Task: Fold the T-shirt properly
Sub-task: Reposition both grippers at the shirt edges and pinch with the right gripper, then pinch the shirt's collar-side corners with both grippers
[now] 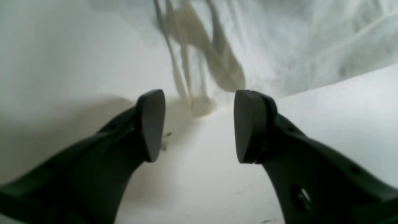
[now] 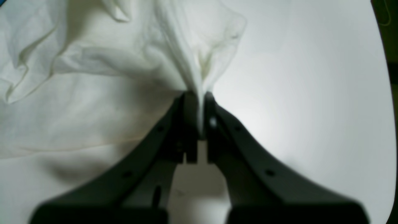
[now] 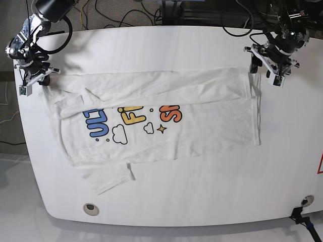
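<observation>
Holding status, per item:

T-shirt [image 3: 166, 118]: lies spread across the middle of the counter [image 3: 202, 201], print side up, far edge folded over toward the print so the tops of the letters are partly covered. Wrinkled.

Print: blue, yellow and orange lettering with clouds and a star, left of the shirt's centre in the base view.

Sleeve [image 3: 108, 180]: one short sleeve sticks out at the near-left edge of the shirt, flat on the counter.

Right pincer [image 2: 201, 115]: at the far-left corner of the shirt in the base view, jaws nearly together with a bunched ridge of white fabric clamped between them. Cloth fans out from the pinch and drapes away over the counter.

Left pincer [image 1: 199, 124]: at the far-right corner of the shirt in the base view, jaws spread wide, nothing between them. Bare counter shows through the gap.

Left wrist view: blurred; fabric edge sits just beyond the fingertips [image 1: 152, 124], cloth and its shadow streaked. Contact with the cloth: cannot tell.

Counter: white, smooth, rounded corners. Small round fitting [image 3: 90, 207] near the front-left edge, well apart from the shirt.

Background: cables [image 3: 126, 12] on the floor behind the far edge of the counter.
</observation>
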Tool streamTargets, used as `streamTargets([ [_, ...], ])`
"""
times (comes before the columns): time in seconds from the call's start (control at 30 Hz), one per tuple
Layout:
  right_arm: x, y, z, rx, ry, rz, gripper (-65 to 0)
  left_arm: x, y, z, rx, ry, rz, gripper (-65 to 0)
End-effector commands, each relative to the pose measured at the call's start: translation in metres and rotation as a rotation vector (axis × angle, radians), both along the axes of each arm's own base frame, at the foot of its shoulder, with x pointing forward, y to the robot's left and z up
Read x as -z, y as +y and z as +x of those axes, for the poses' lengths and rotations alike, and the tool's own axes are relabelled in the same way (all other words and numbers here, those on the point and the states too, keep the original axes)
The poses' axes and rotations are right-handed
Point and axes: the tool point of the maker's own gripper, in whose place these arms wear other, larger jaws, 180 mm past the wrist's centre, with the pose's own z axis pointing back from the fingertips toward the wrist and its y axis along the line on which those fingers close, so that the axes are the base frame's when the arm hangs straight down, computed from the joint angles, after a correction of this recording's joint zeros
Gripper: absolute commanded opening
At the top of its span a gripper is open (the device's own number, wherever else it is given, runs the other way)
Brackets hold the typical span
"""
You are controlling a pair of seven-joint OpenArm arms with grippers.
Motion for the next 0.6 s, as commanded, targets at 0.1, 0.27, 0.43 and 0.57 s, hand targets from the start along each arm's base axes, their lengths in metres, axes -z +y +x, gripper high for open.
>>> streamTargets([
  [0.1,-0.014,-0.008,0.009,-0.004,-0.045,-0.028,-65.0,0.007,0.005,0.005,-0.019,-0.004,-0.023,-31.7],
  [0.27,-0.015,-0.009,0.009,-0.004,-0.045,-0.030,-65.0,0.013,0.004,0.009,-0.023,0.006,-0.039,-31.7],
  [0.43,-0.015,-0.010,0.009,-0.004,-0.045,-0.032,-65.0,0.021,-0.009,0.011,-0.006,0.018,-0.068,-31.7],
  [0.57,-0.016,-0.010,0.009,-0.004,-0.046,-0.032,-65.0,0.020,-0.016,0.016,0.001,0.009,-0.082,-31.7],
])
